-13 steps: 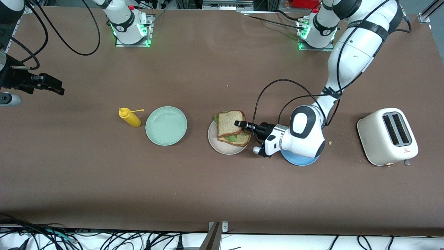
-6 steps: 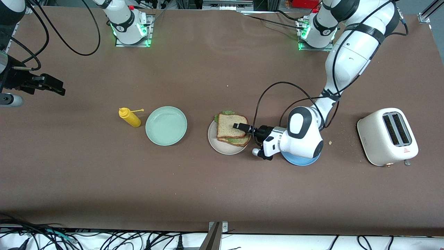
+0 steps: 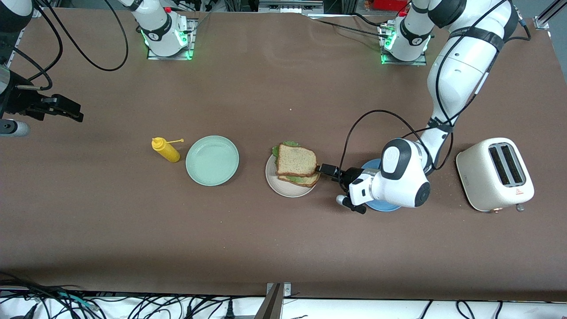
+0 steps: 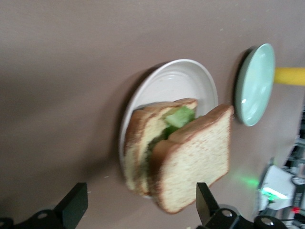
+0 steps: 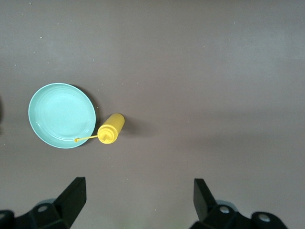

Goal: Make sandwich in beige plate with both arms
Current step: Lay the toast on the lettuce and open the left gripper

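The sandwich (image 3: 296, 165) is lying on the plate (image 3: 283, 189). The left hand (image 3: 324, 169) is being kept released beside it. The right hand (image 3: 66, 110) is being kept released above the desk (image 3: 283, 248), waiting.

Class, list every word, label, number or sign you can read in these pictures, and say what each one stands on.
No text here can be read.
Toaster: a small red triangle sign with a line of red print under it on its side, too small to read.
Right arm's base and left arm's base: a small round dark mark on each, not readable.
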Motion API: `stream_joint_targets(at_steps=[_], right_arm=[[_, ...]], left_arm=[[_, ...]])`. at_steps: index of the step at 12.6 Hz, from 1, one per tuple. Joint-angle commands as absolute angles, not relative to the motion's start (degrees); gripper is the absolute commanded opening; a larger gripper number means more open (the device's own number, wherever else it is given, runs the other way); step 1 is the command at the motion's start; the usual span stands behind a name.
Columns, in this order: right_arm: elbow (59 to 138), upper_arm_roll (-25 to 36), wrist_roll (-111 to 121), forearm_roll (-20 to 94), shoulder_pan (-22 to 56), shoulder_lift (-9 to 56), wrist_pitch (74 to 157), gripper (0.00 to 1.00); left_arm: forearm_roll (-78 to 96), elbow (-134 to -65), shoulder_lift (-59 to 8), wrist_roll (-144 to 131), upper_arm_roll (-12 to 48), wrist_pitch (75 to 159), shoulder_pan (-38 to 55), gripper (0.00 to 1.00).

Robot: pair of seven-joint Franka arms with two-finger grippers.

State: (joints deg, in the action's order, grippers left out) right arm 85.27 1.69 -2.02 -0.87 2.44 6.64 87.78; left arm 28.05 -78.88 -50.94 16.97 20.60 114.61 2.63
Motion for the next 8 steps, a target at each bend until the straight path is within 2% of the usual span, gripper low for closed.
stream_joint_targets(at_steps=[1,3,8], right_arm=[[85.3,1.8,-2.6,-0.3,2.5,6.5,87.9,1.00],[85.3,1.8,-2.6,-0.3,2.5,6.5,87.9,1.00],[85.3,1.8,-2.7,-0.2,2.5,6.5,88.0,1.00]], left_arm=[[20.2,-79.5,-47.1,16.8,18.2,113.8,2.7,1.00],[14.7,-79.9,-43.8,16.7,15.7,112.7,2.5,1.00],[2.7,-79.8,-33.2,13.8,11.3,102.6,2.2,1.00]])
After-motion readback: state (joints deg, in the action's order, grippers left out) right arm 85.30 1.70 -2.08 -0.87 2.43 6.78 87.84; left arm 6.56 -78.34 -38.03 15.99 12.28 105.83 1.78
